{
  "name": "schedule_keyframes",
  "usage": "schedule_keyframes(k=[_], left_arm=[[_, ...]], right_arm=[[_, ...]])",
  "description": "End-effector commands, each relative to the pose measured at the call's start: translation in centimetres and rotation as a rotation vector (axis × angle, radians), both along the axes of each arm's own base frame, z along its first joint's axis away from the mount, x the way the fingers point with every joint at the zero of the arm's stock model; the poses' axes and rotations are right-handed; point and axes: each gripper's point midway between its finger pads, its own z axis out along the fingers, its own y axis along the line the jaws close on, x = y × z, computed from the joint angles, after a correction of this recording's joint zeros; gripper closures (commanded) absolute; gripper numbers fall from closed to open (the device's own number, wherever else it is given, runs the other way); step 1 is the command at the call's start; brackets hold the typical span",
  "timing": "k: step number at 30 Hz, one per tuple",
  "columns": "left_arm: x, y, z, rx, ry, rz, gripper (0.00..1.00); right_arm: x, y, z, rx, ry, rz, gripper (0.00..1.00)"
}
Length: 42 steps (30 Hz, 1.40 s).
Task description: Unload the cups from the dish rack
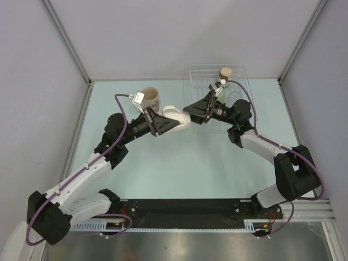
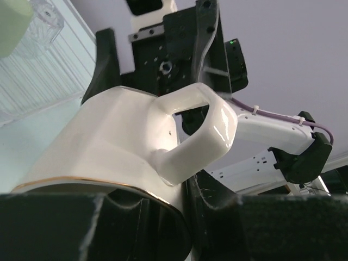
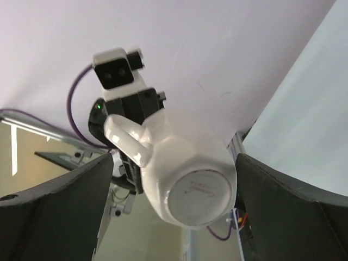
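Left wrist view puts my left fingers (image 2: 49, 228) right at the bottom of the picture, pinching the gold-edged rim of the white handled cup (image 2: 109, 141). Its handle sticks up and away from me. From the right wrist, my right fingers (image 3: 293, 217) are spread wide on either side of that same cup. They touch neither wall, and its base faces the lens. So I judge that the cup hangs on my left side alone, in the air between my two arms and above the desk (image 1: 190, 174), not resting on anything.

Further out, the cream cup (image 1: 148, 99) stands upright on the desk just beyond my left arm, outside the dish rack (image 1: 237, 69). That one I count as unloaded. In the rack at the far right of the desk, the tan brown-topped cup (image 1: 225, 72) sits near the back edge. The pale green cup (image 2: 12, 24) shows close to it, and I take it to be inside the wire as well, though my right arm hides part of the basket.

By my reckoning one cup is out, one is in transit and needs setting down, and three are left to fetch
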Motion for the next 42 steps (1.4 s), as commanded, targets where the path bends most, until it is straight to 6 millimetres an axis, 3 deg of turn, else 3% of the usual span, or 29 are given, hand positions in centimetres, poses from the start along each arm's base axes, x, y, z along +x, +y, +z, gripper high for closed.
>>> schedule_keyframes(k=[1, 6, 7, 9, 10, 11, 12, 13, 14, 15, 16, 18, 19, 20, 21, 22, 23, 24, 30, 34, 35, 42], left_arm=[[-0.5, 0.6, 3.0, -0.037, -0.111, 0.004, 1.0], [0.0, 1.1, 3.4, -0.014, -0.12, 0.036, 1.0], [0.4, 1.4, 2.6, 0.021, -0.089, 0.056, 1.0], [1.9, 2.5, 3.8, 0.084, -0.13, 0.147, 1.0], [2.7, 3.0, 2.1, 0.169, -0.077, 0.18, 1.0], [4.1, 4.1, 3.5, 0.234, -0.125, 0.273, 1.0], [4.8, 4.7, 3.5, 0.284, -0.124, 0.308, 1.0], [5.1, 5.5, 2.2, 0.365, -0.079, 0.341, 1.0], [6.2, 5.9, 3.4, 0.414, -0.113, 0.375, 1.0], [7.4, 7.1, 3.3, 0.467, -0.102, 0.454, 0.99], [7.6, 8.0, 2.3, 0.542, -0.063, 0.48, 1.0], [10.0, 9.8, 2.9, 0.655, -0.059, 0.594, 1.0], [10.1, 10.7, 1.8, 0.731, -0.023, 0.611, 1.0], [10.7, 11.4, 3.2, 0.763, -0.047, 0.652, 1.0], [11.9, 11.7, 1.8, 0.836, -0.011, 0.671, 1.0], [12.2, 13.5, 0.7, 0.938, 0.034, 0.733, 0.99], [12.7, 14.2, 1.7, 0.973, 0.02, 0.767, 1.0], [13.8, 14.5, 0.2, 1.045, 0.047, 0.776, 1.0], [17.3, 18.3, -1.4, 1.211, 0.114, 0.878, 0.99], [18.9, 17.8, -4.3, 1.228, 0.185, 0.809, 0.99], [19.3, 17.2, -6.0, 1.241, 0.213, 0.772, 1.0], [20.0, 14.5, -12.2, 1.22, 0.307, 0.635, 0.99]], right_arm=[[1.0, -4.0, 3.6, 0.077, -0.108, -0.077, 0.0], [1.6, -6.7, 4.0, 0.082, -0.111, -0.138, 0.0], [1.8, -7.1, 4.1, 0.079, -0.111, -0.156, 0.0], [2.5, -7.9, 4.2, 0.036, -0.127, -0.207, 0.0], [2.7, -7.9, 4.0, 0.002, -0.143, -0.223, 0.0], [3.4, -8.0, 2.8, -0.059, -0.075, -0.247, 0.0], [3.4, -8.0, 4.1, -0.085, -0.109, -0.265, 0.0], [3.7, -8.0, 3.9, -0.144, -0.176, -0.285, 0.0], [4.1, -8.1, 2.9, -0.184, -0.123, -0.303, 0.0], [4.2, -7.9, 2.8, -0.207, -0.129, -0.31, 0.0], [4.7, -8.0, 3.2, -0.236, -0.156, -0.33, 0.0], [5.4, -7.9, 2.0, -0.295, -0.107, -0.367, 0.0], [6.0, -8.0, 2.0, -0.318, -0.099, -0.391, 0.0], [6.6, -8.3, 1.0, -0.368, -0.073, -0.421, 0.0], [6.9, -8.3, 0.9, -0.378, -0.068, -0.432, 0.0], [7.2, -8.4, 0.8, -0.386, -0.059, -0.443, 0.0], [7.7, -8.5, 0.7, -0.403, -0.042, -0.459, 0.0], [7.9, -8.5, 0.6, -0.411, -0.039, -0.465, 0.0], [8.9, -8.4, -0.1, -0.517, -0.039, -0.484, 0.0], [8.8, -8.3, -1.0, -0.541, -0.031, -0.479, 0.0], [8.9, -8.4, -1.1, -0.547, -0.032, -0.484, 0.0], [8.8, -8.4, -2.0, -0.556, -0.021, -0.478, 0.0]])
